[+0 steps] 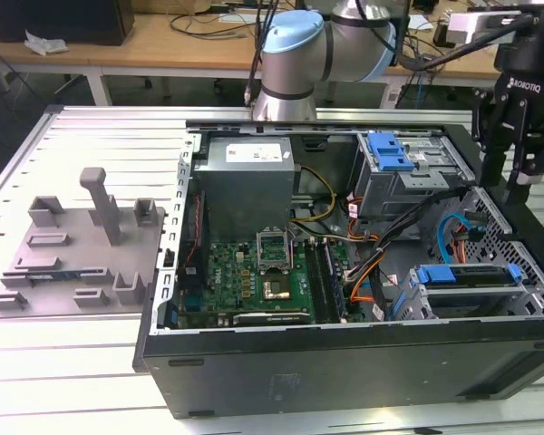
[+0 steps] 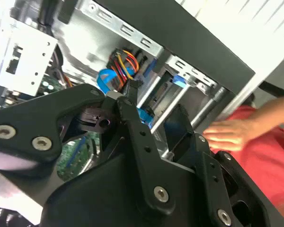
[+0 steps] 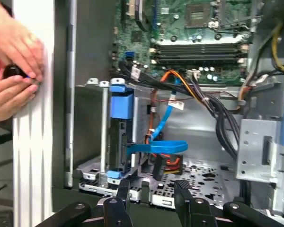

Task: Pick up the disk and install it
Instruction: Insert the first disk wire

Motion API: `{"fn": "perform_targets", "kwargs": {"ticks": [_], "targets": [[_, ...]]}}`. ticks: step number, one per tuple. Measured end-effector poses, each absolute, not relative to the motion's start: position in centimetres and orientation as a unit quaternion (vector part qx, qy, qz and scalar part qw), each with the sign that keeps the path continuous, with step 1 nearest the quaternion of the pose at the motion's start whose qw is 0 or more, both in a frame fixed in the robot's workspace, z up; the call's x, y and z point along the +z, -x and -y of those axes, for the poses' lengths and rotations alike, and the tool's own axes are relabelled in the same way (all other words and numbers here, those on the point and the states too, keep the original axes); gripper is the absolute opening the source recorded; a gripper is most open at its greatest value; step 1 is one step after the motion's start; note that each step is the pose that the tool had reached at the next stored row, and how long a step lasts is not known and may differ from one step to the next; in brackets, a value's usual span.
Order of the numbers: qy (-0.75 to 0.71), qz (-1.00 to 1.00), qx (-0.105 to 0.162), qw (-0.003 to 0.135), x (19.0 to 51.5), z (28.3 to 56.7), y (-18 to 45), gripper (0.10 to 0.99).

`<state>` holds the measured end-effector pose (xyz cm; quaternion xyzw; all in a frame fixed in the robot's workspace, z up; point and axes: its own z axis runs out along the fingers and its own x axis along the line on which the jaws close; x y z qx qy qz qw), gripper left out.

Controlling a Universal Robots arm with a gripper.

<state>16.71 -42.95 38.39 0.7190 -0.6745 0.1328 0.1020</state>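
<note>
Exterior view: claw (image 1: 510, 187) hangs spread, clear above the computer case rim (image 1: 344, 333).

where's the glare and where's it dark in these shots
Exterior view: even light, the case front, parts of its inside and the space under the back desk are dark. Second wrist view: the table washes out to white. First wrist view: the table glares white beside a hand.

The gripper (image 1: 510, 186) and case (image 1: 344, 372) are black, the motherboard (image 1: 245, 272) green, the disk (image 1: 467, 275) blue-railed, the cables (image 1: 364, 272) orange, the fixture (image 1: 68, 254) grey.
</note>
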Motion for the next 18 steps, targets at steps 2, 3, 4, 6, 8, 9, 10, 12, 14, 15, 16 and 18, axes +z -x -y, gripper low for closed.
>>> {"fn": "perform_targets", "kwargs": {"ticks": [2, 3, 4, 6, 8, 9, 10, 12, 14, 15, 16, 18], "targets": [[-0.693, 0.696, 0.143, 0.122, 37.9, 42.7, -16.7, 0.502], [-0.685, 0.704, 0.141, 0.124, 37.8, 42.7, -16.7, 0.502], [-0.678, 0.710, 0.140, 0.125, 37.7, 42.7, -16.7, 0.502], [-0.665, 0.723, 0.137, 0.128, 37.5, 42.7, -16.7, 0.502], [-0.652, 0.735, 0.135, 0.130, 37.3, 42.7, -16.7, 0.502], [-0.639, 0.746, 0.133, 0.132, 37.1, 42.7, -16.7, 0.502], [-0.630, 0.753, 0.132, 0.134, 36.9, 42.7, -16.7, 0.502], [-0.625, 0.758, 0.131, 0.135, 36.8, 42.7, -16.9, 0.502], [-0.621, 0.760, 0.132, 0.137, 36.7, 42.6, -17.1, 0.502], [-0.620, 0.760, 0.133, 0.138, 36.7, 42.4, -17.3, 0.502], [-0.620, 0.761, 0.134, 0.139, 36.6, 42.3, -17.3, 0.502], [-0.619, 0.760, 0.137, 0.141, 36.4, 41.8, -17.4, 0.502]]}}
